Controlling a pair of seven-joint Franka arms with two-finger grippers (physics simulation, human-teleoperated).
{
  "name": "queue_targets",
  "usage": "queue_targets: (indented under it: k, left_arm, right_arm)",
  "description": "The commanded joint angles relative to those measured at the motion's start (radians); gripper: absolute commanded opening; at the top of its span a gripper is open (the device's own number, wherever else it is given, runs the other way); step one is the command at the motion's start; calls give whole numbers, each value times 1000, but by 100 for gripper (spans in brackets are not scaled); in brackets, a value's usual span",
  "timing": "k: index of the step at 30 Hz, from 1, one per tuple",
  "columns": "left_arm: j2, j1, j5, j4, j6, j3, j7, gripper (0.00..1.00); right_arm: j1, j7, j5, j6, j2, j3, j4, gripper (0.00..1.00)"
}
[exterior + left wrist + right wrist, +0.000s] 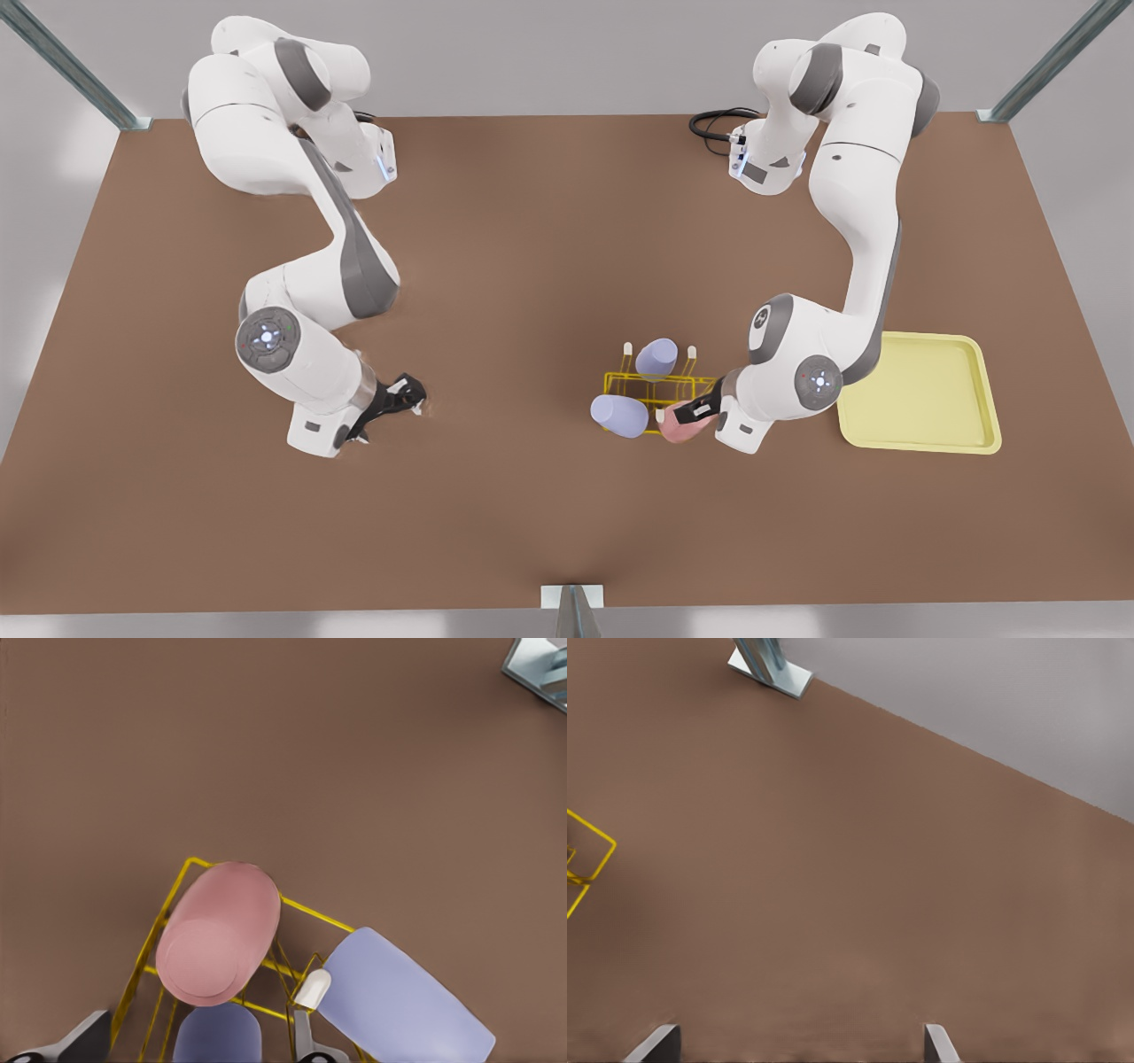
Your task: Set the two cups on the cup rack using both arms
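Nearest the camera in the front view, a pale lavender cup (620, 416) and the salmon pink cup (682, 427) sit side by side at the near edge of the yellow cup rack (660, 386). Both are tilted over the wire frame. The left gripper (700, 409) overlaps the pink cup from the front view's right and hides part of it. In the left wrist view its fingers (89, 1038) stand apart, cut off at the frame's edge. Neither is seen touching the pink cup, which lies on the rack wires just beyond them, next to a white-tipped peg (312, 989).

At about the same depth, on the front view's left, the right gripper (412, 396) hangs low over the bare brown table (532, 266), well apart from the rack. Its fingers (660, 1041) are spread wide, with nothing between them. A corner of the rack shows at the edge of that wrist view.

Farther back, a second lavender cup (656, 357) rests on the rack's far side between two pegs. The pale-yellow tray (917, 434) lies on the front view's right, partly covered by the left arm's forearm.
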Motion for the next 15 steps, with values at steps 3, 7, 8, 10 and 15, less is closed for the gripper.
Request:
queue_targets:
  k: [3, 7, 8, 10, 15]
  left_arm:
    - [-25, 108, 68, 82, -170, 5, -111, 100]
    - [-96, 224, 320, 278, -588, 8, 717, 100]
    - [-122, 226, 325, 278, -666, 7, 779, 100]
    - [-438, 45, 262, -50, -554, 202, 774, 100]
    - [-381, 49, 259, 22, -663, 145, 770, 100]
  right_arm:
    - [-100, 4, -114, -446, -257, -76, -143, 100]
    - [-102, -3, -76, -432, -416, -163, -276, 100]
    - [-105, 3, -38, -432, -445, -166, -307, 100]
    - [-110, 21, 1, -432, -483, -174, -361, 100]
    - [-110, 23, 8, -429, -502, -180, -373, 100]
